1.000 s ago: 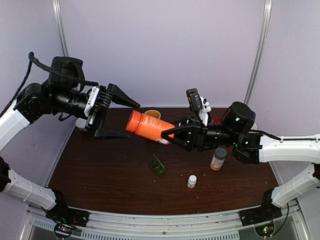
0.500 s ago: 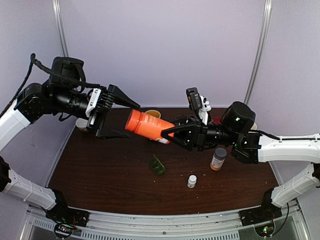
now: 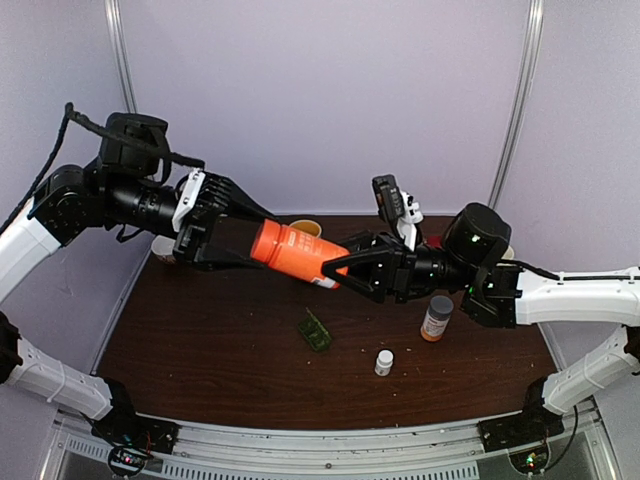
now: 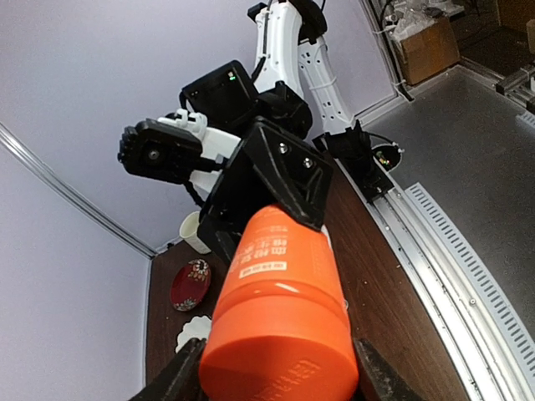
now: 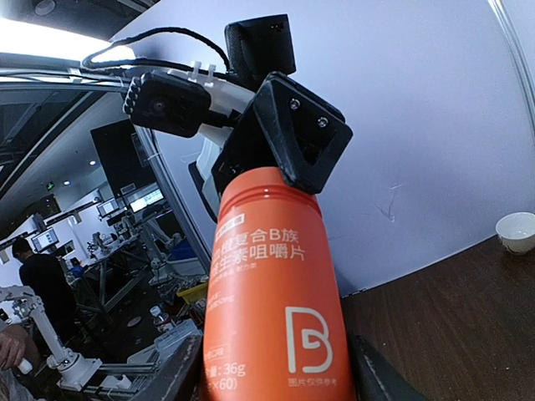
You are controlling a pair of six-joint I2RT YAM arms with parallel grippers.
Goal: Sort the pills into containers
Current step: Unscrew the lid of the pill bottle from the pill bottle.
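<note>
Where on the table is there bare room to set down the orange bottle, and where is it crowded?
The widest bare patch is the left front of the table, between its left edge and the green pill box. A smaller one lies right of the small white bottle. It is crowded around the pill box, white bottle and amber bottle.

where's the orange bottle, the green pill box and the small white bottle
orange bottle (image 3: 295, 252), top view, middle of its body
green pill box (image 3: 316, 331), top view, its middle
small white bottle (image 3: 384, 366), top view, its body
</note>
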